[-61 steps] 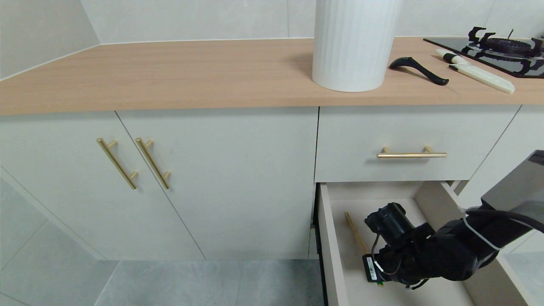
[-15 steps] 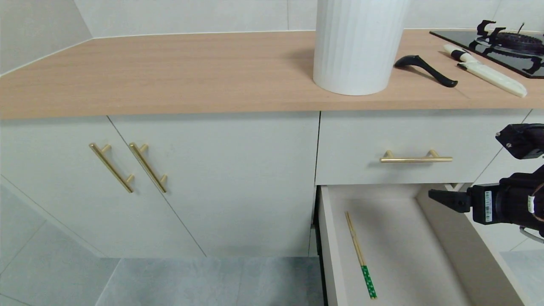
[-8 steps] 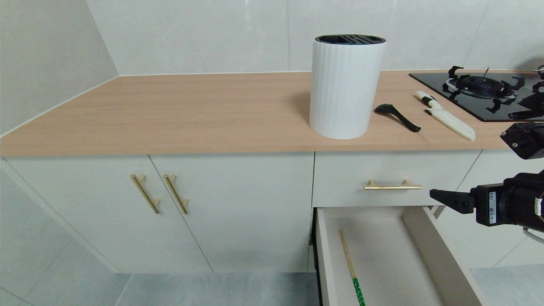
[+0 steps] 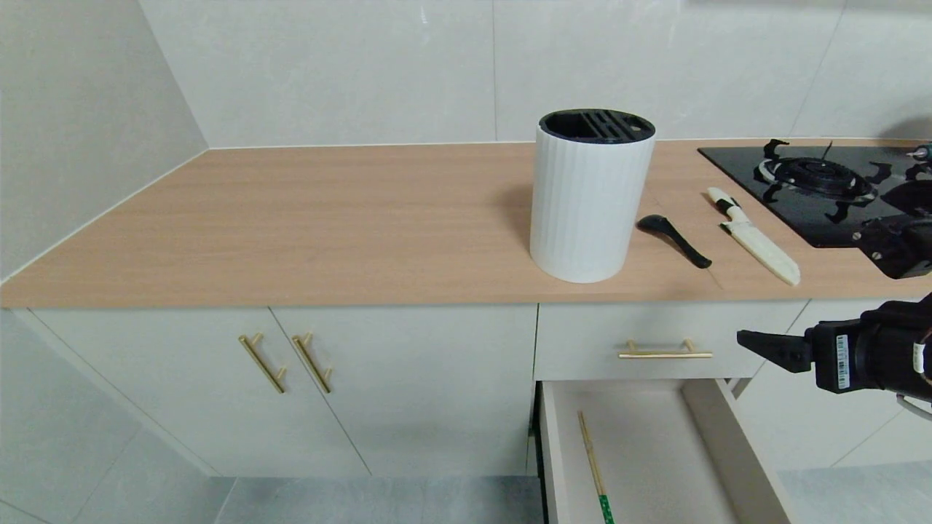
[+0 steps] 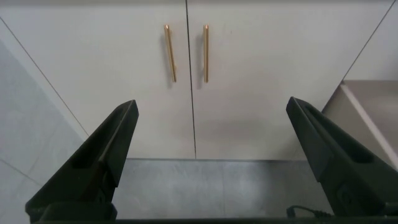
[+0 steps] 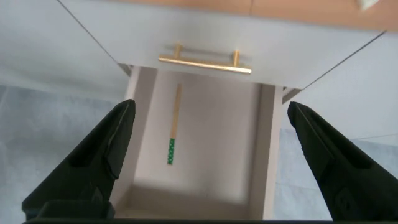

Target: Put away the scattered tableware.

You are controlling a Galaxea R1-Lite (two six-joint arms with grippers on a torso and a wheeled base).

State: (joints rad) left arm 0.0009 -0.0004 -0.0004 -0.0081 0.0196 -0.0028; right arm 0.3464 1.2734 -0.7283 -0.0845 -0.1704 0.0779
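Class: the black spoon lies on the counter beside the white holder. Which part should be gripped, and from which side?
Best guess: grip the black spoon mid-handle, from straight above, jaws across it. It lies flat on the counter, its bowl close to the white holder, while the slim handle points clear toward the front edge.

We log the right gripper [image 6: 209, 106] as matte black: wedge fingers [image 4: 772, 348] tapering to points, and a boxy housing [image 4: 874, 349] with a white barcode label [image 4: 839, 362]. Small screws [image 4: 879, 255] dot a black block [image 4: 899, 247] above. A pale cable [image 4: 916, 406] curves beneath. The left gripper [image 5: 211, 101] has matching dark wedges.
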